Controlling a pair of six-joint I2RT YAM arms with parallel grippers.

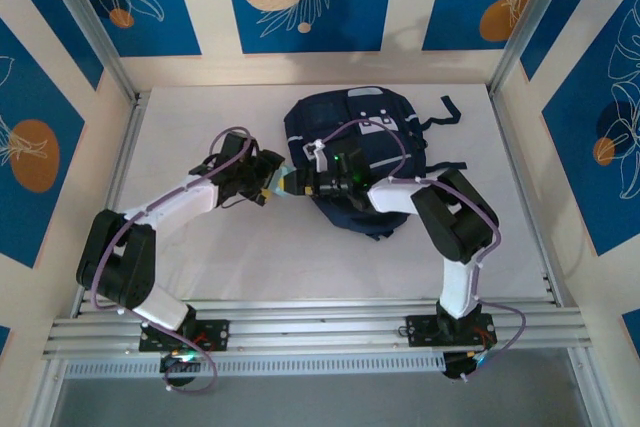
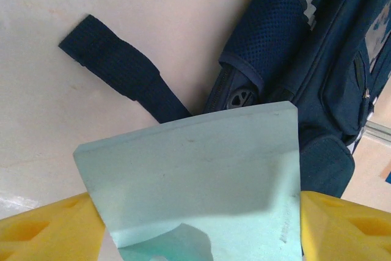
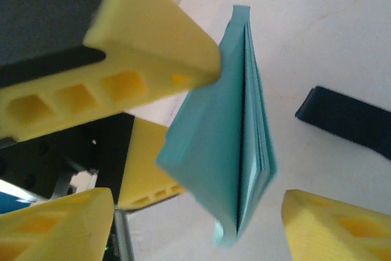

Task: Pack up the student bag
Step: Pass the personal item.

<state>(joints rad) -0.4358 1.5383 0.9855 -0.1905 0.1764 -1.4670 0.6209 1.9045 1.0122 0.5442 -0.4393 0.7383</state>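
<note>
The left gripper [image 2: 195, 227] is holding a thin, light blue book [image 2: 195, 163]. Its two yellow fingers [image 2: 43, 230] press on the two sides of the book. From the left wrist, the book sticks out toward 12 o'clock.

The right gripper [image 3: 192, 215] is just beside it. Its yellow fingers [image 3: 333, 227] stand wide, one on each side of the book's edge. There is a gap on both sides, so they are not touching the book.

From the top, the two grippers meet near the middle of the white table [image 1: 200, 127], with the book between them. The left one is at 9 o'clock from the book and the right one is at 3 o'clock.

The student bag [image 1: 310, 122] lies flat on the table, at about 2 o'clock from the book and close to it. It is big and dark blue, with pale patches. The right arm reaches over its near part.

From the left wrist, a black strap [image 2: 122, 71] lies on the table at 10 o'clock from the book. The bag's mesh side pocket [image 2: 275, 29] is at 1 o'clock.
</note>
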